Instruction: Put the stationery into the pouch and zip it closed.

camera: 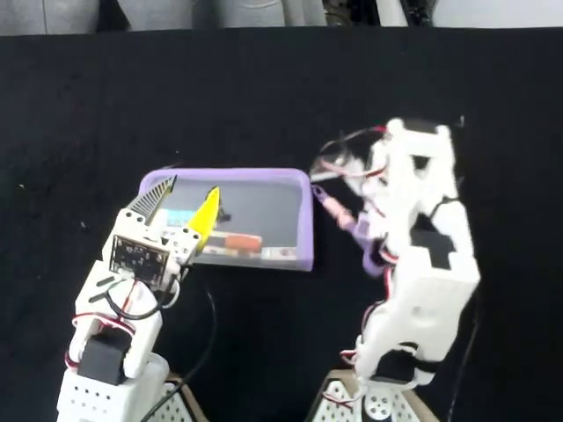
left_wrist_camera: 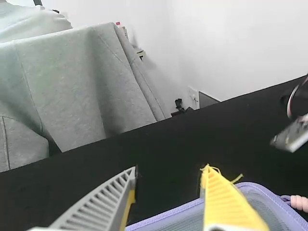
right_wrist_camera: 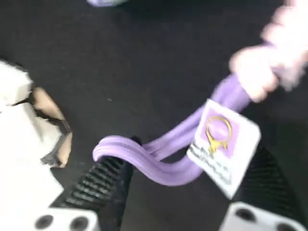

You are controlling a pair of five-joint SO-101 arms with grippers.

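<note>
Two tools share this step. My left tool [camera: 189, 186] hangs spread over the left end of the purple pouch [camera: 304, 220], which lies flat on the counter [camera: 264, 88], stationery [camera: 242, 239] showing through its face. By its right end, my right tool [right_wrist_camera: 187, 161] is spread, the purple zip strap [right_wrist_camera: 144, 149] draped across it. I'd pin the pouch, then pull steadily along the zip.

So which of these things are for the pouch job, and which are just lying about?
For the job:
- purple pouch
- purple strap on the pouch, with a tag
- orange stationery piece inside the pouch
- left gripper, open above the pouch
- right gripper, open around the strap

Just lying about:
- black table
- grey fabric behind the table
</note>
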